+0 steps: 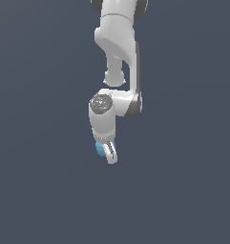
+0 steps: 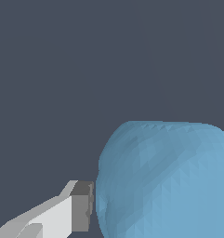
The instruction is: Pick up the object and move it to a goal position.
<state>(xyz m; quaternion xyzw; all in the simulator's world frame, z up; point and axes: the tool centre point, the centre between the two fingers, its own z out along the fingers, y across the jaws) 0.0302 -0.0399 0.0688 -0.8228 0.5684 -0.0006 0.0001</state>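
rounded object [image 2: 169, 181], no clear axis

The surroundings consist of one uniform dark slate-grey surface [image 1: 35, 190] that fills both views edge to edge. No seam separates floor from wall. The finish is matte, with no texture, pattern or marking. Lighting is even and diffuse. In the exterior view, the lower area appears marginally darker than the upper area.

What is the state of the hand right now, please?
Hand: one finger pad against the light-blue object; the other finger is hidden, so a closed grip cannot be confirmed.
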